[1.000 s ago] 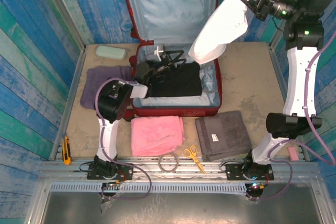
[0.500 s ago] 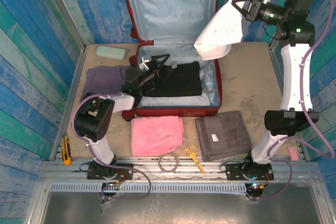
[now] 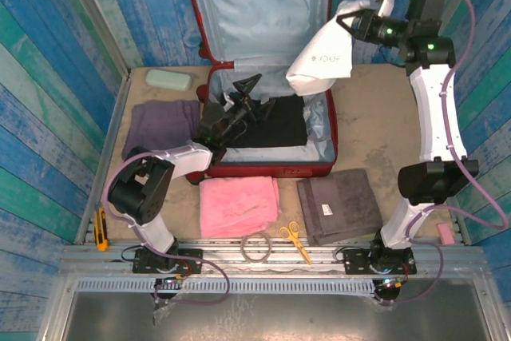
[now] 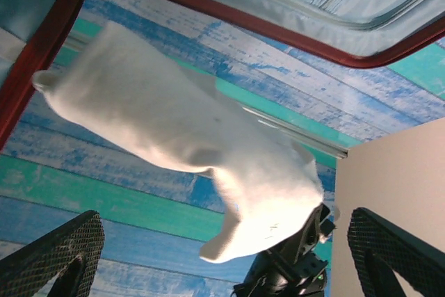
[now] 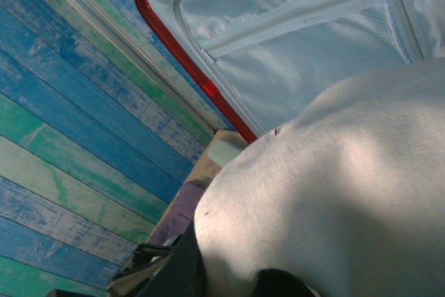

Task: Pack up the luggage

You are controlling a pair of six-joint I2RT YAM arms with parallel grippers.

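1. Your suitcase [image 3: 267,170] lies mid-table [image 3: 383,117], and its lid [image 3: 263,5] stands up against the blue plank wall [image 3: 72,45] at the back, showing the pale lining.
2. A folded black garment [image 3: 278,121] lies in the suitcase base.
3. Your right gripper [image 3: 350,25] is raised beside the lid's right edge. Its fingers are pinched tight on a white garment [image 3: 322,61], which hangs over the suitcase's far right corner.
4. Your left gripper [image 3: 249,95] is over the left part of the base, tilted upward, jaws spread wide with nothing between them.
5. In front of the suitcase lie a pink towel [image 3: 238,205] and a grey towel [image 3: 339,207], and a purple towel [image 3: 160,127] lies to its left.
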